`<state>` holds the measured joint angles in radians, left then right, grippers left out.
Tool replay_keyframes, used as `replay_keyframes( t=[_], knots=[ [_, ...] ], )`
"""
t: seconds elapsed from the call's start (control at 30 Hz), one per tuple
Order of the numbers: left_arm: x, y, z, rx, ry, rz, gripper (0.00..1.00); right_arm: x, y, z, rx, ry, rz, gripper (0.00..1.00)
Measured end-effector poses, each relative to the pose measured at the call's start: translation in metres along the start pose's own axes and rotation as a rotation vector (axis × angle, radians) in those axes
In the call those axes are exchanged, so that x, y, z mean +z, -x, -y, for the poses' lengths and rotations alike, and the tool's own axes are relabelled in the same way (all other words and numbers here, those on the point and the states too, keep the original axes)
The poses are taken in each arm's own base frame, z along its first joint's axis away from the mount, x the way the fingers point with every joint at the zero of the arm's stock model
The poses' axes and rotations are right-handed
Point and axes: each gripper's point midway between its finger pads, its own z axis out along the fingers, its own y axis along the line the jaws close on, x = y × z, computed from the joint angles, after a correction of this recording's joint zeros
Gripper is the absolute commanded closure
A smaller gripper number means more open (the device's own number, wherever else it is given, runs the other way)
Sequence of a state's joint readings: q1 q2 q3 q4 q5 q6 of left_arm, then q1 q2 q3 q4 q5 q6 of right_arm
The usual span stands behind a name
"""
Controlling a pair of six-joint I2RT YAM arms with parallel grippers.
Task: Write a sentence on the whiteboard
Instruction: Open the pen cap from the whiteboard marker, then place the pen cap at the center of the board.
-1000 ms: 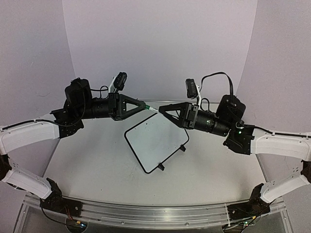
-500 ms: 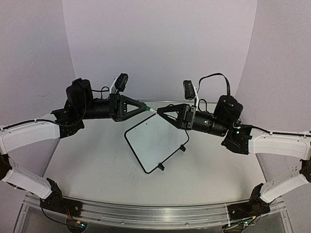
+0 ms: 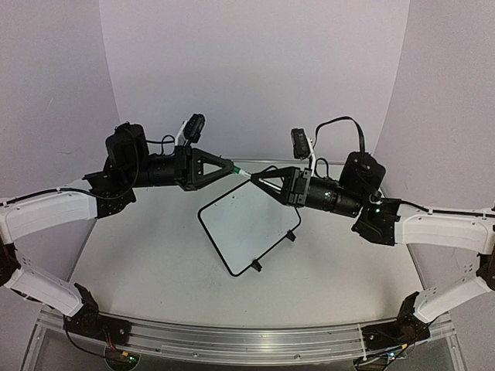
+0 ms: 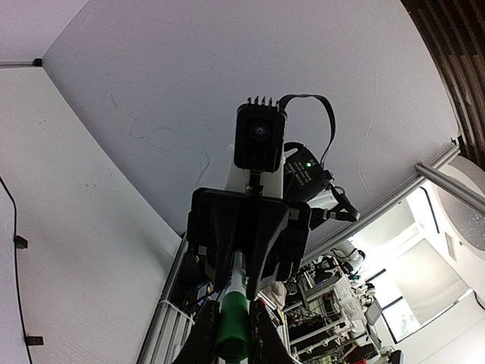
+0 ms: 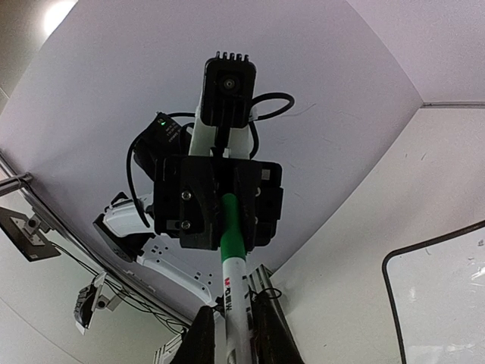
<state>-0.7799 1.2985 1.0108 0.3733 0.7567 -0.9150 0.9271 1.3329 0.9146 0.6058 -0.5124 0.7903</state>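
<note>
The whiteboard (image 3: 249, 224) lies flat on the table, turned at an angle, its surface blank; one corner shows in the right wrist view (image 5: 447, 303). Above its far edge both grippers meet tip to tip on one marker (image 3: 242, 174). My left gripper (image 3: 230, 170) is shut on the marker's green cap (image 4: 233, 327). My right gripper (image 3: 255, 177) is shut on the white body (image 5: 233, 303). In the right wrist view the green cap (image 5: 229, 224) sits against the body with no gap. The marker is held level in the air, off the board.
The board's two small black feet (image 3: 256, 267) stick out at its near right edge. The white table (image 3: 155, 263) runs to a metal rail (image 3: 247, 340) at the near edge. White curved walls (image 3: 255, 69) stand behind and at the sides.
</note>
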Motion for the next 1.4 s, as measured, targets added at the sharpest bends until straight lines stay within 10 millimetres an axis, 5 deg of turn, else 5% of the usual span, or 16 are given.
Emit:
replay_keyframes(
  t=[0.5, 0.73, 0.87, 0.97, 1.03, 1.2, 1.4],
  knots=[
    [-0.003, 0.002, 0.006, 0.015, -0.002, 0.007, 1.00, -0.007, -0.001, -0.002, -0.007, 0.000, 0.033, 1.00],
    [-0.062, 0.066, -0.005, 0.074, 0.102, 0.208, 1.00, -0.045, 0.005, 0.013, 0.012, -0.068, 0.111, 1.00],
    [-0.072, 0.074, 0.011, 0.130, 0.114, 0.227, 1.00, -0.056, 0.011, 0.004, 0.001, -0.058, 0.140, 1.00],
    [-0.083, 0.073, 0.005, 0.176, 0.228, 0.233, 1.00, -0.063, 0.015, 0.004, -0.022, -0.098, 0.148, 1.00],
    [-0.096, 0.071, -0.008, 0.193, 0.354, 0.252, 1.00, -0.067, 0.017, 0.011, -0.044, -0.165, 0.144, 1.00],
    [-0.150, 0.040, -0.082, 0.107, 0.785, 0.279, 1.00, -0.084, 0.025, 0.036, -0.115, -0.394, 0.137, 1.00],
    [-0.203, -0.065, -0.203, -0.127, 1.189, 0.062, 1.00, -0.099, 0.014, 0.064, -0.159, -0.553, 0.086, 1.00]
  ],
)
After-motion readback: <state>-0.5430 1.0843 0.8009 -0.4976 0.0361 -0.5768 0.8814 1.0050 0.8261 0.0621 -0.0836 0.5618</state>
